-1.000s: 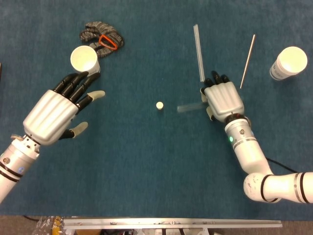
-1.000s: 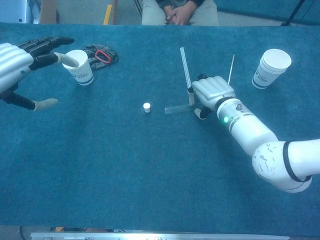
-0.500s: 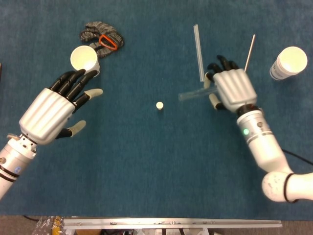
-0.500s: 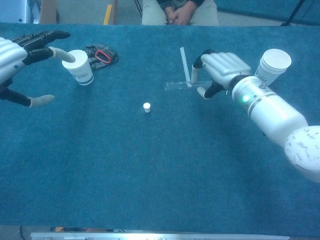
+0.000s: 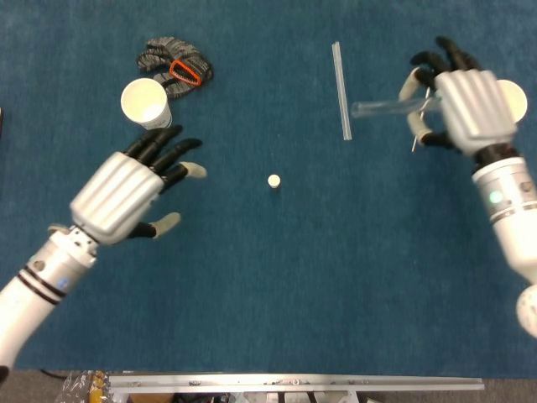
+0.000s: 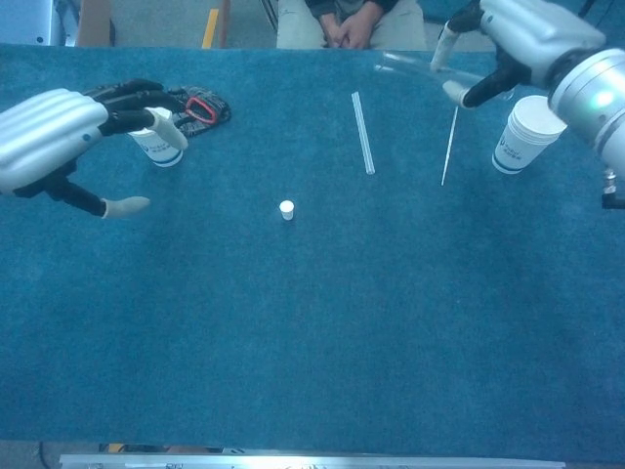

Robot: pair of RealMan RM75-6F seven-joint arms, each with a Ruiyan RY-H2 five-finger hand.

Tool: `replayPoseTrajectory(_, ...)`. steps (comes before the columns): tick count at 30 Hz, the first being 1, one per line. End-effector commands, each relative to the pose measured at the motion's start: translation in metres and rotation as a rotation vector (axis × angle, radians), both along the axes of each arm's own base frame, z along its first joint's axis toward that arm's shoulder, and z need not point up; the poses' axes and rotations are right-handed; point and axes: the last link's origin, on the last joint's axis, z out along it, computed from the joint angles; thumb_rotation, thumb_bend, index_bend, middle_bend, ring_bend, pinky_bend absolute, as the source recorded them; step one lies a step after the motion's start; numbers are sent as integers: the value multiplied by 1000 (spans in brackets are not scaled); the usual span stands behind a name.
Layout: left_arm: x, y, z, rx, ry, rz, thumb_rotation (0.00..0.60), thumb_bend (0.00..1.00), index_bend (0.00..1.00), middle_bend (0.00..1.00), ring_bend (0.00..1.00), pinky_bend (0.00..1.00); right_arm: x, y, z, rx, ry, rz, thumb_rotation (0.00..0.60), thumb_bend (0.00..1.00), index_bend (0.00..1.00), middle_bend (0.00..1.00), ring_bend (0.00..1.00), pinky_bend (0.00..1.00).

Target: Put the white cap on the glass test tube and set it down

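Observation:
The small white cap (image 5: pixel 273 180) (image 6: pixel 286 208) stands alone on the blue cloth near the middle. My right hand (image 5: pixel 461 109) (image 6: pixel 518 34) is raised at the far right and grips the clear glass test tube (image 5: pixel 382 107) (image 6: pixel 410 64), which sticks out level toward the left. My left hand (image 5: pixel 126 191) (image 6: pixel 59 132) hovers above the cloth to the left of the cap, fingers spread and holding nothing.
A clear straight rod (image 5: pixel 341 91) (image 6: pixel 362 132) and a thin stick (image 6: pixel 449 147) lie on the cloth at the back. One paper cup (image 5: pixel 144 102) stands back left beside a dark bundle with an orange clip (image 5: pixel 178 67). Another paper cup (image 6: pixel 525 132) stands back right.
My right hand has lifted the test tube off the cloth and carried it up and to the right. My left hand has moved right, toward the cap.

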Motion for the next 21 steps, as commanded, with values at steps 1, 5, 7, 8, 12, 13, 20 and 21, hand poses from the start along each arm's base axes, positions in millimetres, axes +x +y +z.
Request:
replayPoseTrajectory(1, 12, 7, -15, -24, -6, -8, 600, 241, 295, 127, 32, 90, -3, 0, 18, -20, -34, -14, 600, 452, 618, 248, 53, 164)
replayPoseTrajectory(5, 21, 15, -36, -46, 14, -19, 600, 242, 300, 118, 15, 90, -9, -1, 29, -29, -39, -25, 600, 453, 620, 248, 53, 164)
replayPoseTrajectory(7, 26, 19, -46, -47, 33, -28, 600, 241, 305, 109, 6, 90, -12, 0, 33, -31, -43, -31, 600, 452, 620, 248, 53, 164)
replayPoseTrajectory(8, 28, 21, -51, -49, 45, -34, 600, 241, 314, 105, 3, 90, -14, -1, 34, -34, -43, -32, 600, 452, 620, 248, 53, 164)
replayPoseTrajectory(12, 37, 29, -69, -53, 72, -45, 600, 241, 342, 100, 0, 90, -20, -2, 41, -43, -45, -40, 600, 452, 624, 248, 53, 164)
replayPoseTrajectory(13, 39, 31, -72, -55, 75, -44, 600, 241, 348, 99, 0, 90, -21, -2, 41, -43, -47, -41, 600, 453, 624, 248, 53, 164)
replayPoseTrajectory(20, 47, 44, -94, -66, 114, -27, 600, 241, 364, 94, 0, 89, -27, -4, 42, -36, -50, -49, 600, 452, 630, 248, 53, 164)
replayPoseTrajectory(21, 47, 47, -98, -70, 123, -20, 600, 241, 363, 90, 0, 88, -28, -5, 41, -33, -51, -50, 600, 452, 630, 248, 53, 164)
